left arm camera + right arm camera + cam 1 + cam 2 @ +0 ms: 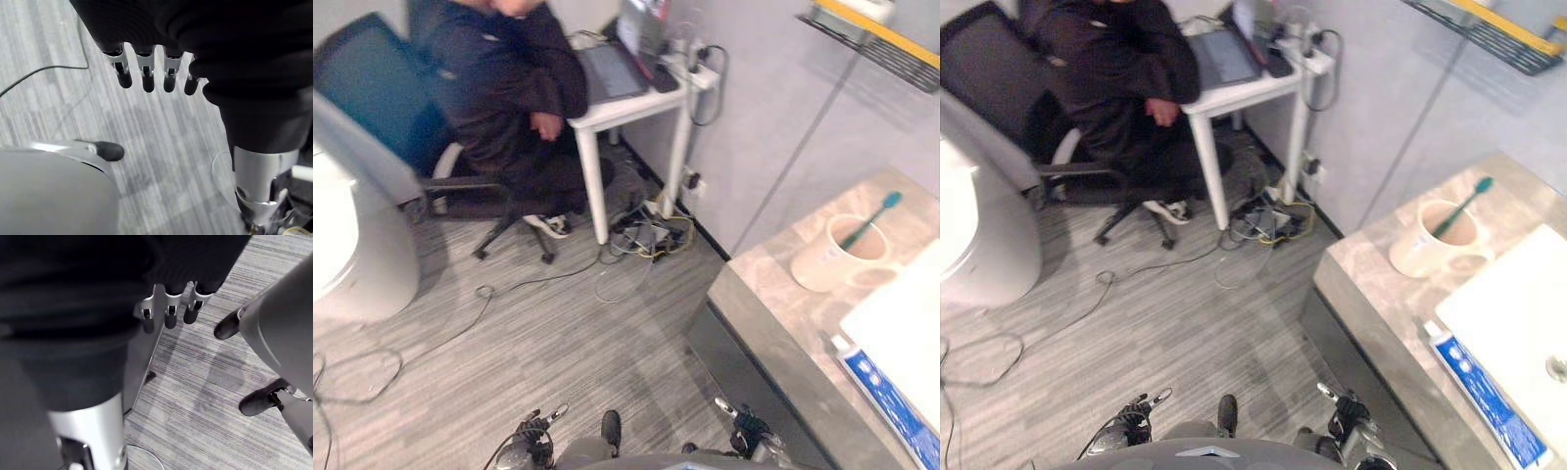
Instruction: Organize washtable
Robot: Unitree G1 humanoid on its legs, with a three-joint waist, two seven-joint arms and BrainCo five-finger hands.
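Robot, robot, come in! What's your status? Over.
Left hand open, right hand open, both empty. Toothbrush in cup on washtable, toothpaste tube by sink. Person seated apart at desk.

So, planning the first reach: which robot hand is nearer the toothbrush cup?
Right. The right robot hand hangs beside the counter that holds the toothbrush cup; the left robot hand hangs over the floor, farther off.

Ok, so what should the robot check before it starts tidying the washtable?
1. Left hand empty: ok, fingers relaxed, holding nothing.
2. Right hand empty: ok, same.
3. Toothbrush in cup: ok, it leans inside.
4. Toothpaste tube tidy: not ok, it lies flat at the washtable's front edge, beside the sink.
5. Hands at the washtable: not ok, both hang low over the floor.
6. Person clear: ok, seated at a desk across the floor.
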